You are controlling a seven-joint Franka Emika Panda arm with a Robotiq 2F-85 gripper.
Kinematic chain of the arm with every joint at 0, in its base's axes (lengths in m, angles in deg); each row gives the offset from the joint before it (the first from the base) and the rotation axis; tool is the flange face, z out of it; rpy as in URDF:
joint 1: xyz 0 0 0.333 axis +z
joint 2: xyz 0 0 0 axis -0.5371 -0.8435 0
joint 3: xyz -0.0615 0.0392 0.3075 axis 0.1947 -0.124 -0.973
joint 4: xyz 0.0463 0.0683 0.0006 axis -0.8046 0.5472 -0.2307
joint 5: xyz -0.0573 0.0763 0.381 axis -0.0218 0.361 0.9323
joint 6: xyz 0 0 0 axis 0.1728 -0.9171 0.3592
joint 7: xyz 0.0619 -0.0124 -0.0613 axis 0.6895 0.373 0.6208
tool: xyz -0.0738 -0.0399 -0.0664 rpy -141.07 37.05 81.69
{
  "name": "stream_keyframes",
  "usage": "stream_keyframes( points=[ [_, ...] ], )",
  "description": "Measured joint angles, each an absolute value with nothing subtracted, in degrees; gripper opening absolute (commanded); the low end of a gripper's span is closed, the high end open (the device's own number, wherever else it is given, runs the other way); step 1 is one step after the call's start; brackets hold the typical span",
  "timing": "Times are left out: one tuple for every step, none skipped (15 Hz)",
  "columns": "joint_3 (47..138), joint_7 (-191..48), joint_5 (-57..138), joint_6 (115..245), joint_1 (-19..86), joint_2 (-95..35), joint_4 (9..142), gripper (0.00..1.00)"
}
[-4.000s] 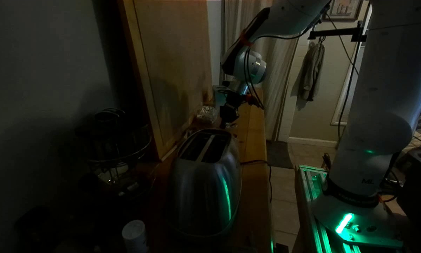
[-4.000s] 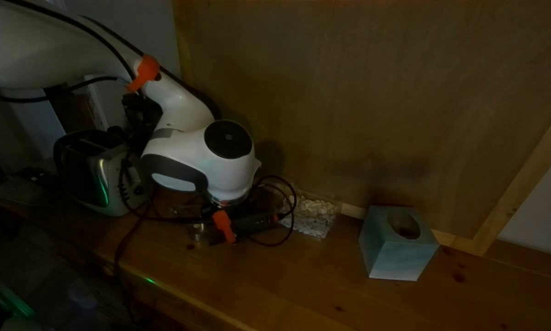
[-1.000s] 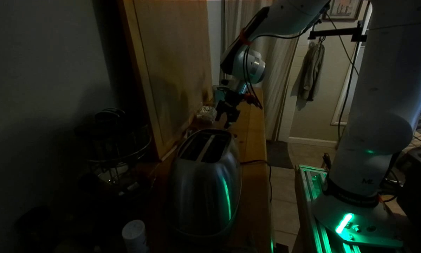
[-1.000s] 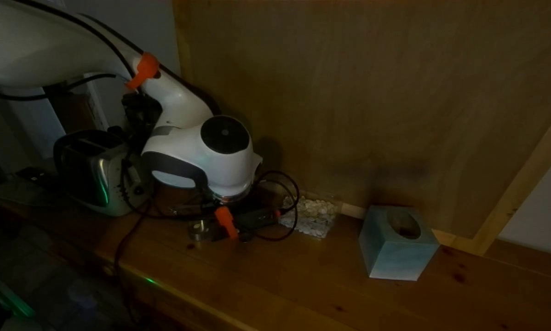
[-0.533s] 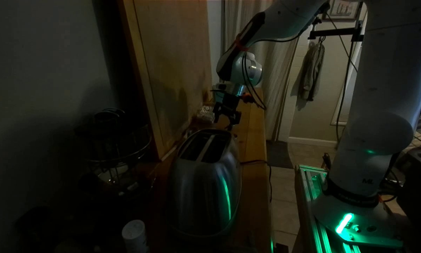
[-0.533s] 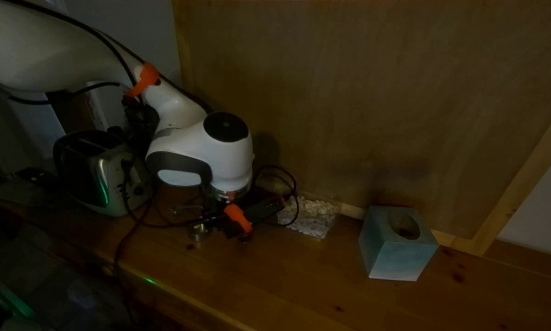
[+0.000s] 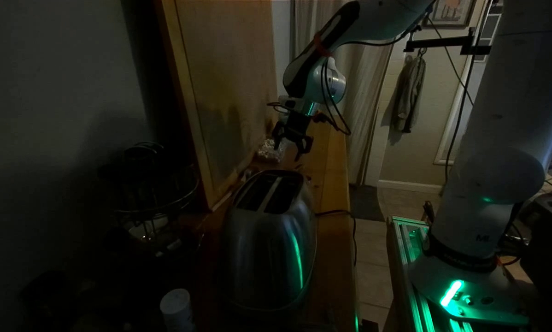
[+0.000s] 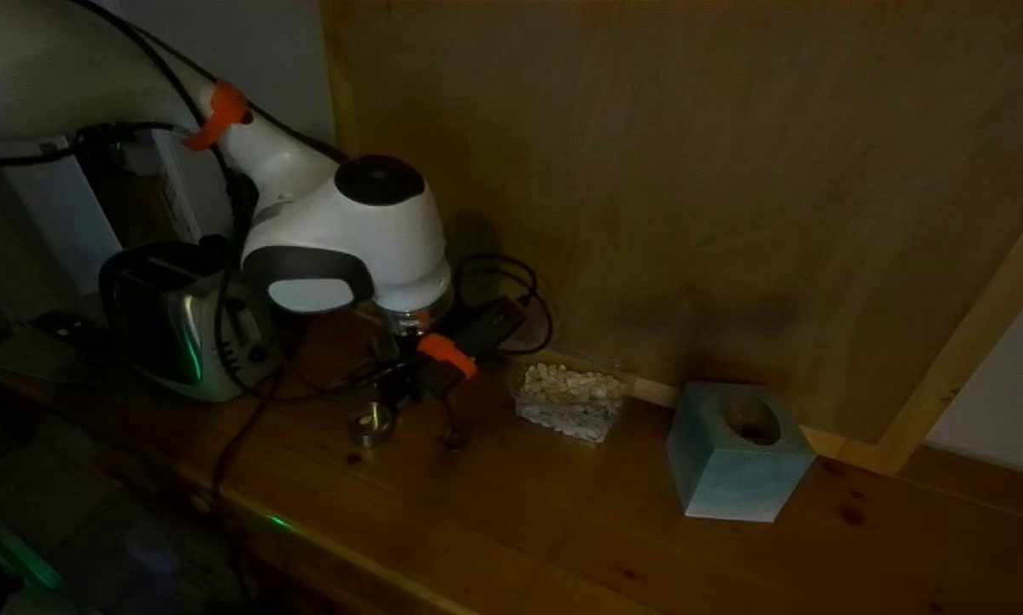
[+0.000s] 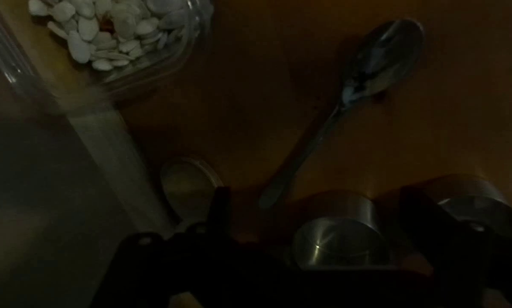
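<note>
My gripper point(image 9: 316, 192) stands open with nothing between its fingers, a dark shape along the bottom of the wrist view. In an exterior view the gripper point(image 7: 287, 153) hangs above the wooden counter, behind the toaster. Ahead of the fingers a metal spoon point(image 9: 384, 60) lies on the wood, its handle pointing back toward the jaws. Below the gap between the fingers is a shiny metal cup point(image 9: 341, 244), partly hidden by the gripper. A second metal cup point(image 9: 478, 209) sits beyond the right finger; a round rimmed thing point(image 9: 187, 188) is by the left one.
A clear container of white pebble-like pieces point(image 8: 571, 397) stands against the wooden panel point(image 8: 691, 188). Farther along is a blue tissue box point(image 8: 738, 461). The steel toaster point(image 7: 269, 249) stands close by, its cord hanging over the counter edge. A wire rack point(image 7: 156, 207) is in shadow.
Four seconds ago the gripper was lower and its fingers looked together. It has since opened, risen and shifted toward the panel, uncovering the spoon and a metal cup in an exterior view.
</note>
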State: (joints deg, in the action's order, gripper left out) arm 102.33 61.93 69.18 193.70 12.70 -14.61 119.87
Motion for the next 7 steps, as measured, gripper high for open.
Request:
stream_keyframes(
  points=[
    [102.34, 61.93, 67.91, 193.95, 12.88, -13.59, 120.54, 1.00],
    [102.41, 61.92, 66.54, 194.19, 13.07, -12.48, 121.30, 1.00],
    [102.49, 61.92, 65.43, 194.57, 13.29, -11.28, 122.09, 1.00],
    [102.54, 61.92, 64.57, 195.00, 13.50, -10.01, 122.97, 1.00],
    [102.56, 61.92, 63.98, 195.40, 13.69, -8.80, 123.79, 1.00],
    [102.58, 61.92, 63.66, 195.60, 13.81, -7.79, 124.51, 1.00],
    [102.59, 61.92, 63.57, 195.66, 13.88, -7.12, 125.00, 1.00]
  ],
)
